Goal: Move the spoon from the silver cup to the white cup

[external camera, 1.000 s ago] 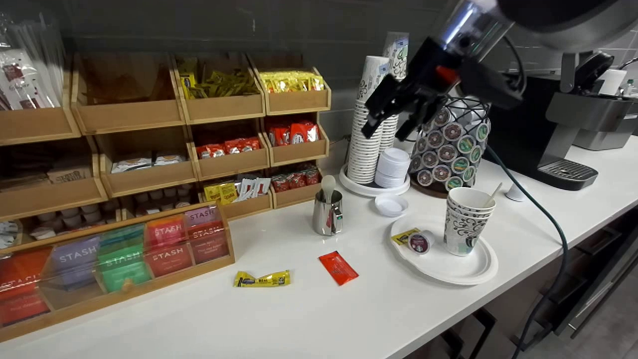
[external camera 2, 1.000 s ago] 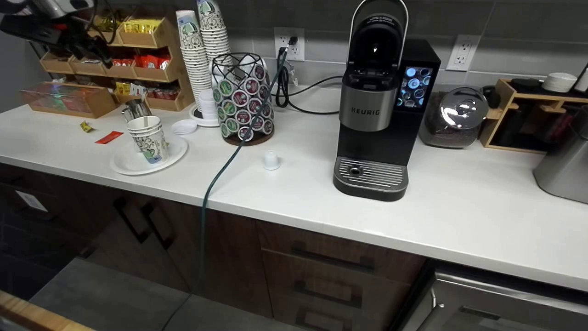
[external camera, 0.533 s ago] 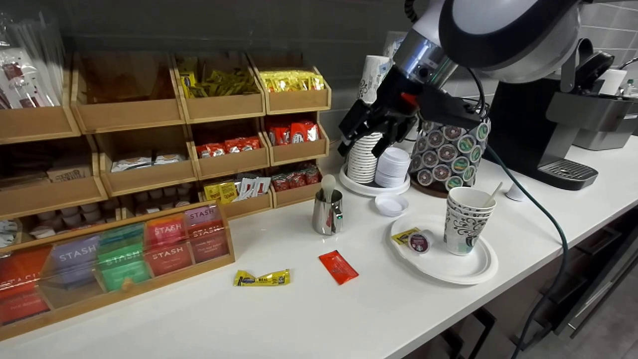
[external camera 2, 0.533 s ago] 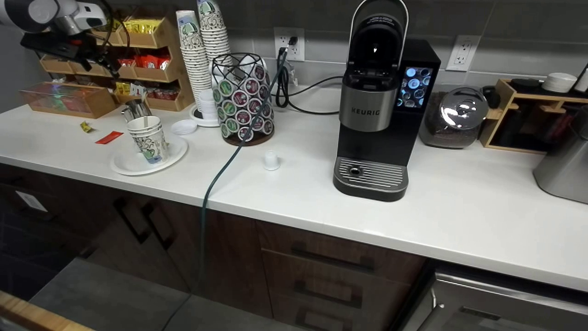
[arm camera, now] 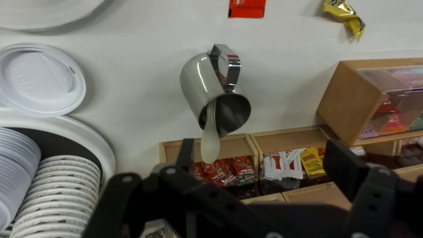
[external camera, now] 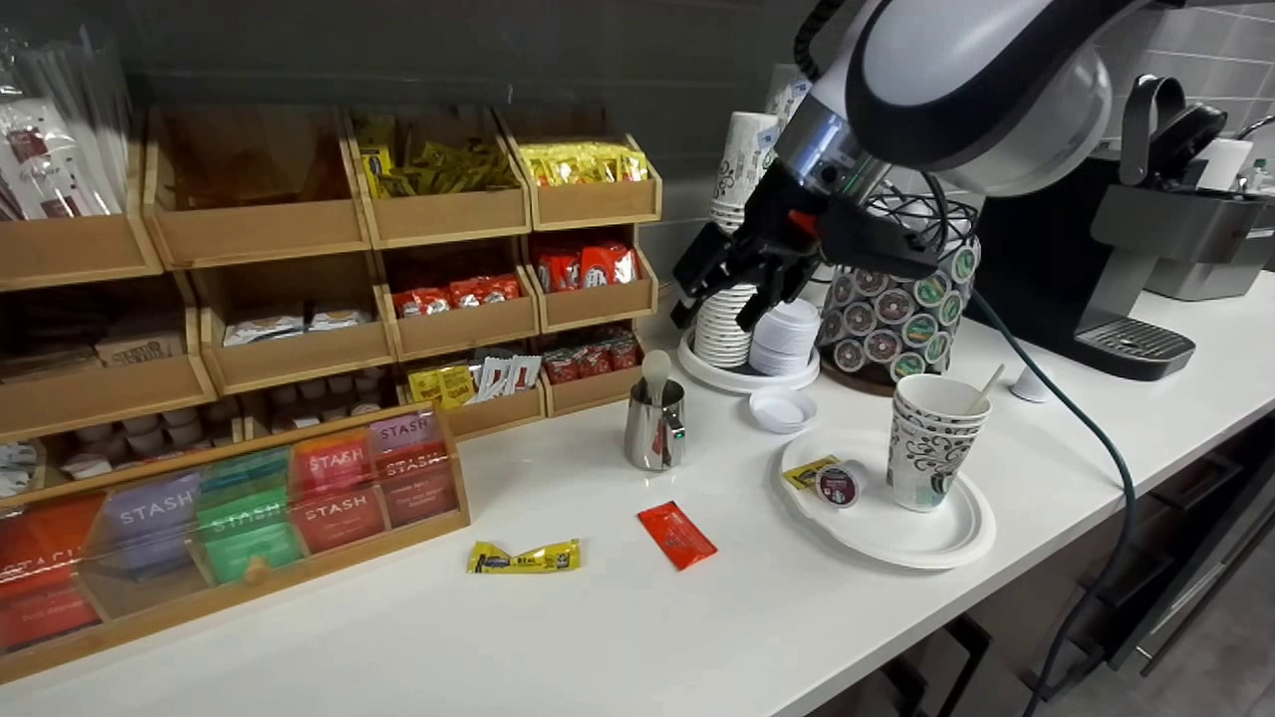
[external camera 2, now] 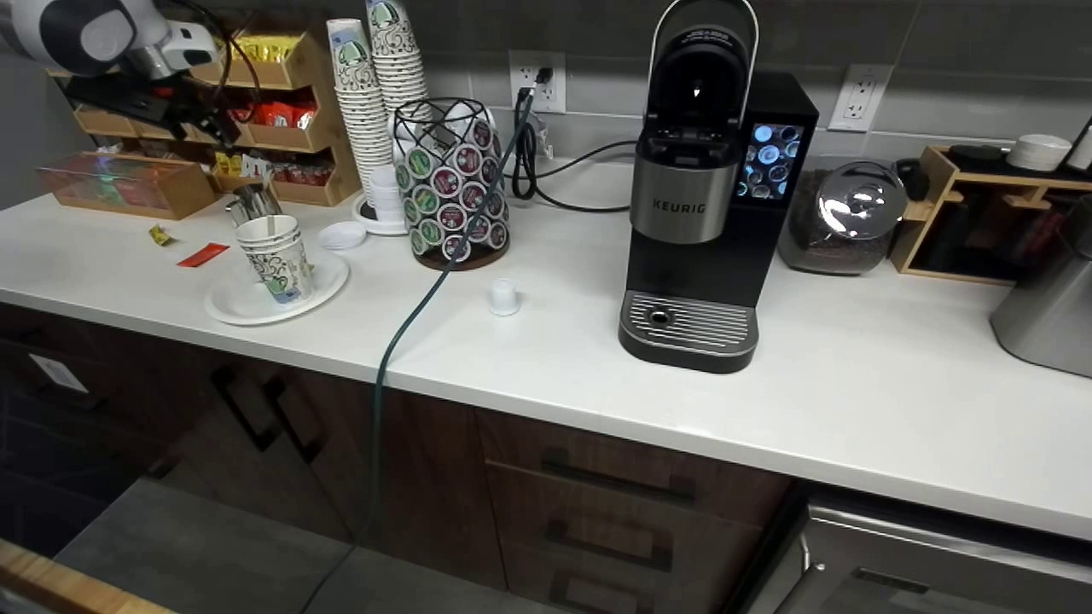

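The silver cup (external camera: 645,438), a small shiny metal pitcher with a handle, stands upright on the counter; it also shows in an exterior view (external camera 2: 256,203) and the wrist view (arm camera: 200,82). A pale spoon (external camera: 654,376) stands in it, bowl end up; in the wrist view the spoon (arm camera: 210,142) shows near the left finger. The white cup (external camera: 926,463), a few nested patterned paper cups, stands on a plate and holds a pale stick (external camera: 986,388); it also shows in an exterior view (external camera 2: 286,269). My gripper (external camera: 715,311) is open and empty, above the silver cup; its fingers (arm camera: 261,157) are wide apart.
Tall paper cup stacks (external camera: 725,329) and white lids (external camera: 785,339) stand beside the gripper. Wooden bins (external camera: 593,388) and a tea box (external camera: 249,528) stand beyond the silver cup. A pod rack (external camera: 892,309), white plate (external camera: 966,543) and red packet (external camera: 677,535) are nearby.
My arm and gripper have moved down and towards the silver cup, with only a small shift in the last half second. The gripper stays open. The cups and spoon have not moved.
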Action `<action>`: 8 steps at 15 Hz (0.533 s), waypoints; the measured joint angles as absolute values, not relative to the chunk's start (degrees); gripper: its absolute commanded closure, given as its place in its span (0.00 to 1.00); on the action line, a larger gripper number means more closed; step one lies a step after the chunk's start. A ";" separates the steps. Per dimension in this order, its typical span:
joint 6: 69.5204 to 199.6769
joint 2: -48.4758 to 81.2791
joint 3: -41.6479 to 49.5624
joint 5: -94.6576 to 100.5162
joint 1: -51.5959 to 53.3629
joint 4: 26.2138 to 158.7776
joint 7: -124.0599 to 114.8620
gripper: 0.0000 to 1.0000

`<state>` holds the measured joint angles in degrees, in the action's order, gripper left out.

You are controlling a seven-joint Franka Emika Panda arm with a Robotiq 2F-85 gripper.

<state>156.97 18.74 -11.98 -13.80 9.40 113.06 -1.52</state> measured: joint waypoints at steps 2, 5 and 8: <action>157.01 22.48 -13.33 -16.93 7.25 110.73 2.33 0.00; 157.00 28.41 -18.82 -24.56 1.65 105.93 10.75 0.00; 156.48 33.62 -22.67 -27.96 -2.45 100.46 15.52 0.00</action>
